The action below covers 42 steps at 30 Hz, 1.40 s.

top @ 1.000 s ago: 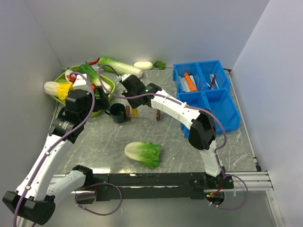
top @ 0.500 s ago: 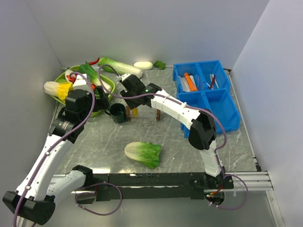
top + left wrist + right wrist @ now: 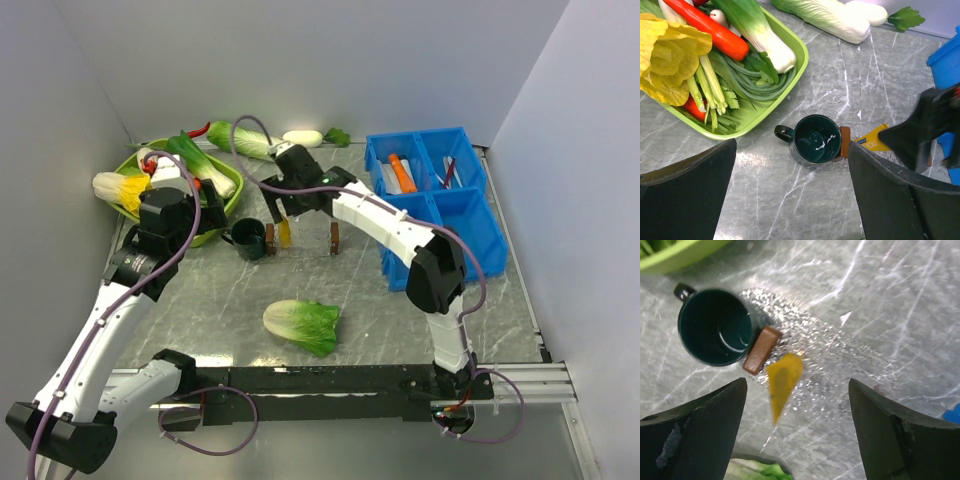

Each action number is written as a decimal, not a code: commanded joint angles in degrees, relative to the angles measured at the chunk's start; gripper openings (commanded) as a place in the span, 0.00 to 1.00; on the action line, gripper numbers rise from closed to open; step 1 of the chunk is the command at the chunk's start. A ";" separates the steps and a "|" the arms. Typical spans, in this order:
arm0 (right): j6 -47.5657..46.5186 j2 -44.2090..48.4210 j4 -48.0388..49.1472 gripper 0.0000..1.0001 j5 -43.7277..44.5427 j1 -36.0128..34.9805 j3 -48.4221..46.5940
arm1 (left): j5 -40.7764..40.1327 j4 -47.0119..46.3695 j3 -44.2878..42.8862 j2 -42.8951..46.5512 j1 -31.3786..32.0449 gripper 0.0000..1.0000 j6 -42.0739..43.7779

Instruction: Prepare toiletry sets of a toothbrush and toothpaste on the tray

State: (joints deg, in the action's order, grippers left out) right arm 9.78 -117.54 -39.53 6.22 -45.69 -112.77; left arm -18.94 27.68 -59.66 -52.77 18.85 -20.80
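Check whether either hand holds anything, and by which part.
Nothing is held. The left hand and right hand are both open; the yellow toothpaste has just been let go beneath the right hand.

you get the top camera high up on the near side of the dark green mug [image 3: 250,240], looking down and forward. both wrist cameras look steeply down at that mug from close by, sharing the yellow toothpaste tube [image 3: 874,144] beside it.

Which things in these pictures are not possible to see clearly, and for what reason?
- Left wrist view: one end of the yellow toothpaste tube is covered by the right gripper.
- Right wrist view: the print on that tube is blurred.
- Top view: the thin items in the blue bin are too small to name.
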 commanded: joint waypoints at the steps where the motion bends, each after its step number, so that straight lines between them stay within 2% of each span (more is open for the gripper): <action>1: 2.26 7.23 4.81 0.93 -4.10 2.18 0.45 | -1.37 0.79 -3.88 -1.19 0.13 0.97 -1.44; 7: 1.56 12.06 5.60 0.96 -5.87 5.69 0.53 | -1.80 3.78 -6.70 -2.86 0.04 0.96 -5.30; 9: 1.47 14.42 5.52 0.96 -7.89 8.59 1.15 | -2.33 3.52 -6.87 -2.77 0.04 0.96 -6.88; 14: -0.81 20.05 6.13 0.96 -6.40 14.65 5.89 | -2.95 3.96 -6.44 -2.25 0.04 0.96 -10.93; 21: -2.22 23.32 4.55 0.90 -7.18 22.92 10.02 | -2.16 1.15 -2.13 0.04 0.04 0.96 -12.61; 25: -3.27 22.26 3.32 0.87 -7.45 26.61 10.03 | -1.28 1.05 -3.18 -1.71 0.04 0.96 -11.72; 29: -4.33 18.93 3.40 0.75 -7.36 29.51 9.85 | -0.92 1.24 -4.15 -3.74 0.04 0.97 -12.51; 35: -6.96 11.73 3.23 0.63 -3.85 32.86 5.99 | -2.33 2.20 -4.32 -3.74 0.04 0.96 -14.71; 42: -7.93 4.34 3.49 0.56 -0.51 35.23 1.77 | -4.09 3.17 -5.29 -3.91 -0.04 0.96 -14.80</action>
State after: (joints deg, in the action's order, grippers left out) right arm 3.66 -111.13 -36.82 3.05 -11.81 -107.31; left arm -21.26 31.20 -62.06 -57.14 18.85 -34.72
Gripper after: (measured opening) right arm 0.568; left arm 0.967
